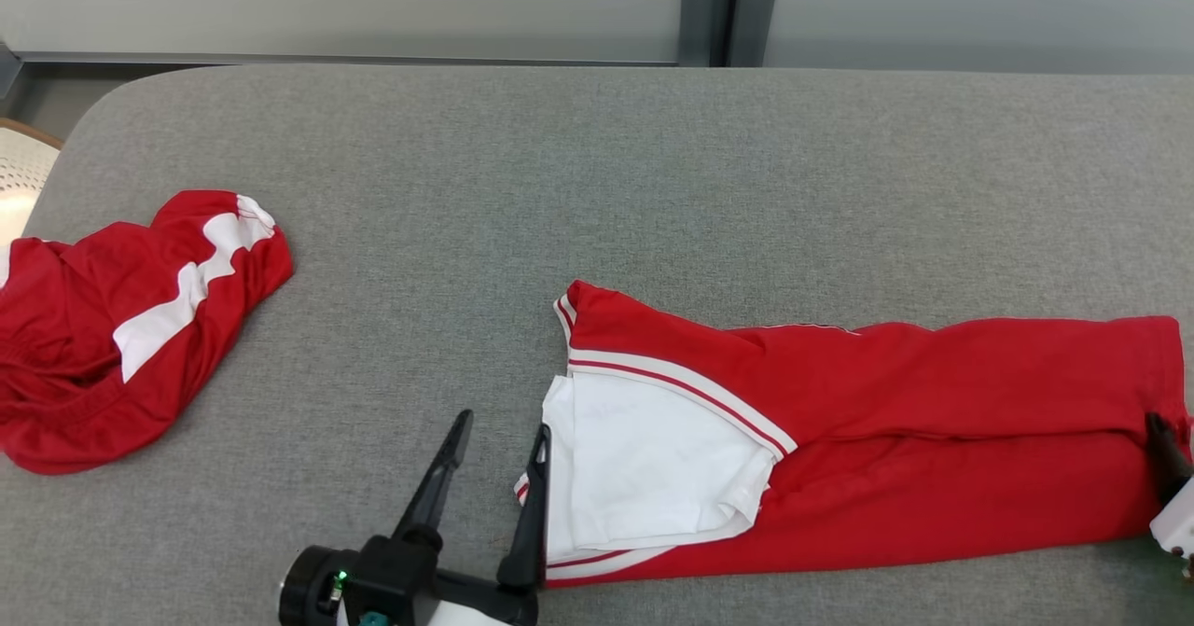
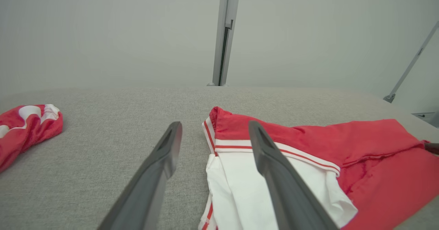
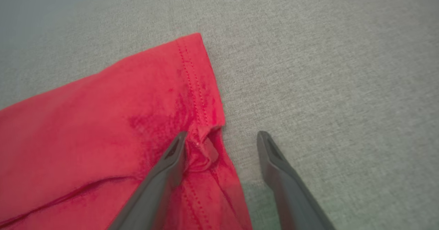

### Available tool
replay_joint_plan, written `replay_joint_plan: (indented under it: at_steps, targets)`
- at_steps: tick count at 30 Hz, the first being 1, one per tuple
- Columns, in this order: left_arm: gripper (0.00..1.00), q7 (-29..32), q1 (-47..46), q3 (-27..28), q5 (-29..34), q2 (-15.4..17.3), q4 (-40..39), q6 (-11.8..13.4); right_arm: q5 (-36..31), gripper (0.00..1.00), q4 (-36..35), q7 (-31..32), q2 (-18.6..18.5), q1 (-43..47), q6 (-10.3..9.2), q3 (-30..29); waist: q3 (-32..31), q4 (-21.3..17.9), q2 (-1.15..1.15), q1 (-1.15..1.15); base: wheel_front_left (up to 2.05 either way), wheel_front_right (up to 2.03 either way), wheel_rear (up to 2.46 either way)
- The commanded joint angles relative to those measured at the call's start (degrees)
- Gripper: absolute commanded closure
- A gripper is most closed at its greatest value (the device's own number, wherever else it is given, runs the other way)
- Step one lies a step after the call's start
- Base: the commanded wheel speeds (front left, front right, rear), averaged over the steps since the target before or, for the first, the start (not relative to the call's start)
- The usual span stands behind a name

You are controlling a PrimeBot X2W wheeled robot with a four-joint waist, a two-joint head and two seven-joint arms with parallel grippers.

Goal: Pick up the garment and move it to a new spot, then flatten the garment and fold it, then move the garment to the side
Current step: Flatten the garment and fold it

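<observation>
I am working on the flatten-and-fold step, as I judge it. The garment [image 1: 933, 393] is lying stretched along the near edge of the table [image 1: 560, 159], on its right half, with one long half apparently resting over the other.

My left gripper [image 1: 504, 421] is hanging with its fingers spread apart, holding nothing, just beside the collar end, where the white sleeve [image 1: 644, 458] is showing. My right gripper [image 3: 222, 135] is also standing apart and empty. One of its fingers is resting on the puckered cloth at the stitched hem [image 3: 195, 72] and the other is over bare table.

To do this well, I am thinking of pinching both layers at each end together. I would keep the two ends level and smooth that pucker at the hem before making the next fold.

I am counting two garments: this one and a crumpled red-and-white one [image 1: 121, 327] at the left edge. There are also two grippers and one table.
</observation>
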Motion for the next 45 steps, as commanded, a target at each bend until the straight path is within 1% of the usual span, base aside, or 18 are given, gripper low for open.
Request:
replay_joint_plan:
  at_steps: [1, 6, 7, 8, 9, 12, 16, 20, 21, 24, 27, 31, 36, 41, 45]
  targets:
    - [0.00, -0.26, 0.98, 0.51, 0.89, -0.55, 0.27, -0.66, -0.52, 0.00, 1.08, 0.80, 0.42, -0.26, -0.01, 0.75, -0.18, 0.29, 0.00, 0.00, 0.00, 0.00, 0.00]
    - [0.00, -0.26, 2.21, 3.18, 3.75, -2.58, 0.72, -2.40, 0.03, 0.00, 3.95, 3.51, 2.77, 0.25, 0.02, 3.68, -0.38, 0.65, 0.00, 0.00, 0.00, 0.00, 0.00]
    - [0.00, -0.26, 2.58, 3.81, 4.24, -2.90, 0.78, -2.64, 0.39, 0.52, 4.02, 3.67, 3.01, 0.40, 0.10, 4.16, -0.36, 0.60, 0.00, 0.00, 0.00, 0.00, 0.00]
    - [0.00, -0.26, 2.76, 4.34, 4.68, -3.19, 0.78, -2.73, 0.79, 0.79, 3.73, 3.35, 3.22, 0.41, 0.13, 4.57, -0.30, 0.51, 0.00, 0.00, 0.00, 0.00, 0.00]
    - [0.00, -0.26, 2.88, 4.94, 5.09, -3.49, 0.77, -3.08, 1.13, 1.00, 3.67, 2.98, 3.15, 0.42, 0.13, 4.68, -0.25, 0.38, 0.00, 0.00, 0.00, 0.00, 0.00]
    - [0.00, -0.26, 3.05, 6.58, 6.14, -4.02, 0.77, -3.68, 1.27, 1.00, 3.96, 1.47, 1.40, 0.68, -0.08, 4.80, -0.13, -0.21, 0.00, 0.00, 0.00, 0.00, 0.00]
    - [0.00, -0.27, 2.92, 9.02, 7.81, -4.61, 0.91, -4.86, 0.64, 1.00, 4.43, -1.11, -3.13, 0.11, -0.15, 3.34, 0.48, -1.84, 0.00, 0.00, 0.00, 0.00, 0.00]
    - [0.00, -0.27, 2.63, 10.73, 8.94, -4.93, 0.84, -5.66, -2.40, 1.00, 4.86, -3.28, -8.42, -1.11, -0.09, 2.60, 1.00, -3.31, 0.00, 0.00, 0.00, 0.00, 0.00]
    - [0.00, -0.27, 2.63, 10.73, 8.94, -4.93, 0.84, -5.66, -2.40, 1.00, 4.86, -3.28, -8.42, -1.11, -0.09, 2.60, 1.00, -3.31, 0.00, 0.00, 0.00, 0.00, 0.00]
    - [0.00, -0.27, 2.85, 12.15, 9.54, -5.12, 0.80, -5.88, -5.06, 1.00, 5.32, -4.24, -11.67, -2.78, -0.07, 2.34, 1.19, -4.84, 0.00, 0.00, 0.00, 0.00, 0.00]
    - [0.00, -0.27, 2.89, 13.18, 10.20, -5.28, 1.24, -6.16, -6.98, 1.00, 4.31, -4.48, -13.07, -4.97, -0.07, 2.99, 1.29, -6.48, 0.00, 0.00, 0.00, 0.00, 0.00]
    - [0.00, -0.27, 2.38, 13.74, 10.76, -5.56, 1.85, -6.71, -8.44, 1.00, 0.66, -3.12, -12.07, -7.33, -0.07, 4.67, 1.08, -8.08, 0.00, 0.00, 0.00, 0.00, 0.00]
    - [0.00, -0.27, 2.39, 14.05, 11.11, -5.83, 2.53, -7.01, -11.06, 1.00, -8.91, -0.15, -8.52, -6.56, -0.06, 5.56, 0.43, -8.89, 0.00, 0.00, 0.00, 0.00, 0.00]
    - [0.00, -0.27, 3.47, 14.38, 10.87, -6.05, 3.51, -7.72, -16.08, 1.00, -23.05, 5.72, -3.16, -1.83, -0.06, 4.55, -0.59, -8.19, 0.00, 0.00, 0.00, 0.00, 0.00]
    - [0.00, -0.27, 3.85, 14.29, 10.95, -6.25, 4.07, -8.08, -19.68, 1.00, -35.22, 10.25, 2.39, 3.61, -0.06, 4.55, -1.32, -6.59, 0.00, 0.00, 0.00, 0.00, 0.00]
